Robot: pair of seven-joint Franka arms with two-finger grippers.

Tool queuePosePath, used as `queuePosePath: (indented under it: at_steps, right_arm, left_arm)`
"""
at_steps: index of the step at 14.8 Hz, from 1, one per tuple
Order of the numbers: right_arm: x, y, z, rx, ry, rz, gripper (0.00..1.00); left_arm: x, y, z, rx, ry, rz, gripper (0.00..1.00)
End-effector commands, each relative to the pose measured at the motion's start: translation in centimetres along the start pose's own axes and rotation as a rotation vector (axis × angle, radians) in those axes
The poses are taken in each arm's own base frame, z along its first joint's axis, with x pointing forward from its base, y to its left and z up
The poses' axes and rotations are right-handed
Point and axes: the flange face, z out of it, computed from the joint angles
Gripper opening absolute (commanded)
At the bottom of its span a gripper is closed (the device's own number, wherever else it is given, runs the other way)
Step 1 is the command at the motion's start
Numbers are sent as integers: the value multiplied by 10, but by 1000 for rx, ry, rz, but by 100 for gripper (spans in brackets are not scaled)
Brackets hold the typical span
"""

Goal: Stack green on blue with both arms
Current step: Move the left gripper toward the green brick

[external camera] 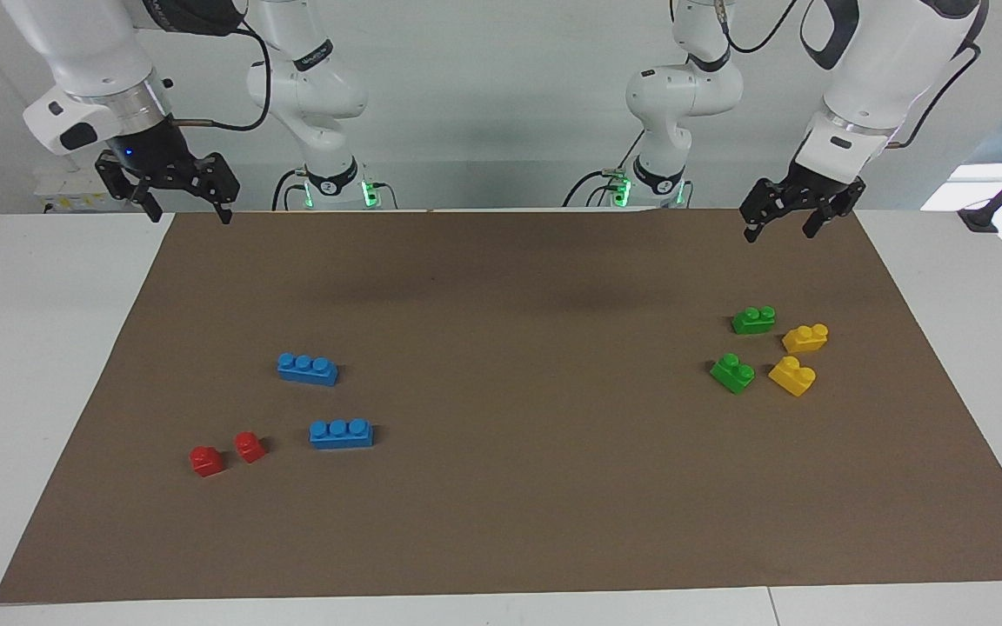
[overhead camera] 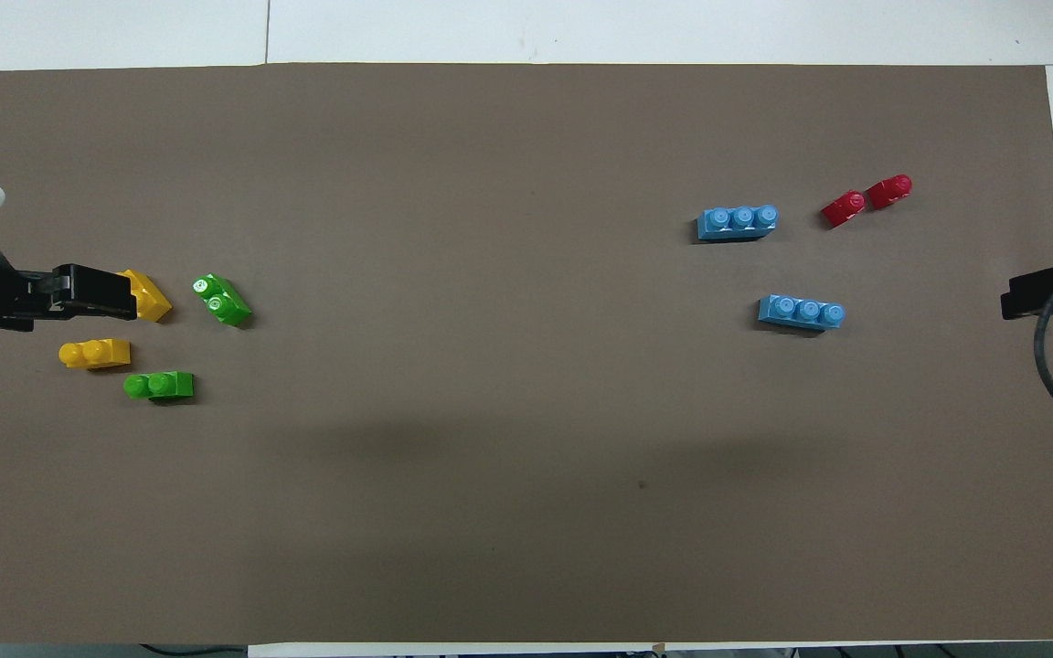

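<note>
the left gripper [external camera: 784, 222] hangs in the air near the middle of the mat's [external camera: 518, 522] short edge at the left arm's end, jaws apart and holding nothing. the right gripper [external camera: 186, 202] hangs near the middle of the mat's other short edge, jaws spread wide, empty.

two green bricks [external camera: 753, 320] [external camera: 732, 373] lie on the mat beside two yellow bricks [external camera: 805, 337] [external camera: 792, 376]; from the nearer green, the other sits at about one o'clock in the facing view. two blue bricks [external camera: 307, 369] [external camera: 341, 433] lie well apart from them toward the right arm's end, with two red bricks [external camera: 206, 461] [external camera: 250, 447] at roughly eight o'clock from the nearer blue, perhaps touching each other.
</note>
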Motion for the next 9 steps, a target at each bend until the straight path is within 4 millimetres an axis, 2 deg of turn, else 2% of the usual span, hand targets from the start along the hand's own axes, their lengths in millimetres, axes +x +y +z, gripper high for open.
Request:
queuePosePath:
  at_steps: [1, 7, 9]
  right_arm:
    - [0, 6, -1, -1, -2, -18, 100]
    - [0, 10, -1, -1, 1, -13, 100]
    - [1, 17, -1, 0, 8, 7, 100]
  left_arm:
    - [-5, 1, -6, -11, 16, 14, 100]
    - [-3, -3, -4, -16, 37, -17, 100]
    - [-4, -4, 5, -17, 49, -63, 100]
